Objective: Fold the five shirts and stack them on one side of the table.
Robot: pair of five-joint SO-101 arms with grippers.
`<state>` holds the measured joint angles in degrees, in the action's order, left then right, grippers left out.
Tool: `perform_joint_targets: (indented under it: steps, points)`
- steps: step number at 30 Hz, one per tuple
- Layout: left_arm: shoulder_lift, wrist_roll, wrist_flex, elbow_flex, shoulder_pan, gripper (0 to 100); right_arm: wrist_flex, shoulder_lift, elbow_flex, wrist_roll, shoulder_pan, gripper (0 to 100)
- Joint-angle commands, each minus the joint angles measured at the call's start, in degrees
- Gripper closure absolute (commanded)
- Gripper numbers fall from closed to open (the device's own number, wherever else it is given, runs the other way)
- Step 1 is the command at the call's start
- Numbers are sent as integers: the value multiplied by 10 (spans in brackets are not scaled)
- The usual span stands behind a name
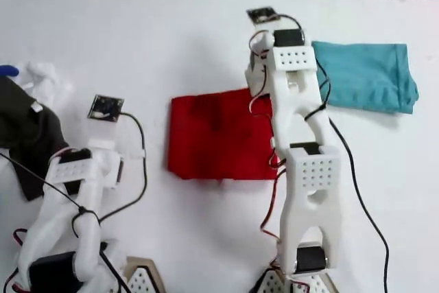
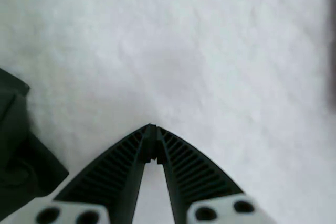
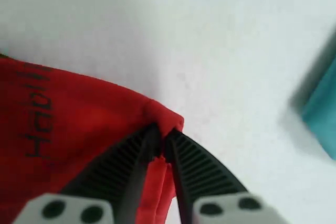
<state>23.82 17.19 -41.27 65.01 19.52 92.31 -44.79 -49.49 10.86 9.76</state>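
White table: soft, limp red shirt is pinched cornerwise by the right gripper; left gripper is pressed together.

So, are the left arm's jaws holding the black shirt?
No, the left arm's jaws are shut on nothing over the white table, and the black shirt lies apart beside them.

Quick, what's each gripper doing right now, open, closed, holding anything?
Left gripper: closed, holding nothing.
Right gripper: closed on a corner of the red shirt.
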Motion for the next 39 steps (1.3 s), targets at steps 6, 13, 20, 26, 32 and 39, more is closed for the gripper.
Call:
perform_joint_targets:
  steps: [6,13,20,26,32,39]
  points:
    - [14,0,8,-1,4,970,-1,-17,-47,33,7,978]
    - [14,0,8,-1,3,970,47,-28,-53,33,6,891]
    - [14,0,8,-1,3,970,90,67,-29,33,7,913]
    - [14,0,8,-1,3,970,87,180,164,33,24,982]
    - [14,0,15,-1,3,970,18,296,395,58,51,979]
    - [14,0,15,-1,3,970,-137,366,642,66,52,979]
